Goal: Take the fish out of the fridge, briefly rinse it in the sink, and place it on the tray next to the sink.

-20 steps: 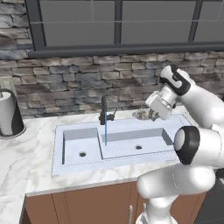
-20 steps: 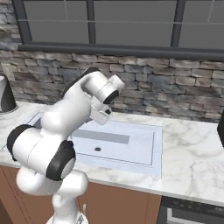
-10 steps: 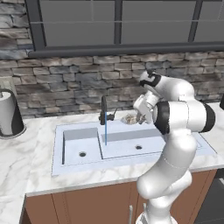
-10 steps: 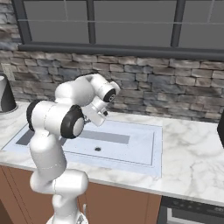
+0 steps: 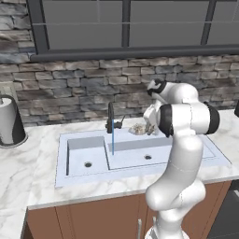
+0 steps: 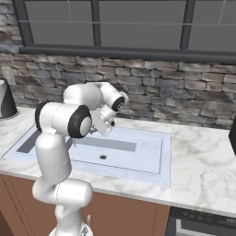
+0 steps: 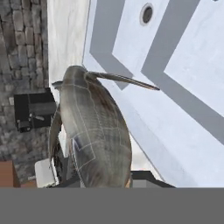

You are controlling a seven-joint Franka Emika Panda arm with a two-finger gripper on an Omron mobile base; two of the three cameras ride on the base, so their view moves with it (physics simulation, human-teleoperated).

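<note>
The gripper point(image 5: 148, 125) is clamped on the fish point(image 7: 94, 127), whose grey-brown body rises from between the finger tips in the hand view — a thin fin juts out to one side. In the left base view the fish point(image 5: 139, 129) hangs over the far edge of the sink point(image 5: 74, 172), just right of the black faucet point(image 5: 111, 121), from which a thin blue stream of water point(image 5: 113, 142) falls into the basin. A paper towel roll on a dark holder point(image 5: 9, 122) stands on the marble counter point(image 5: 18, 172) at far left.
</note>
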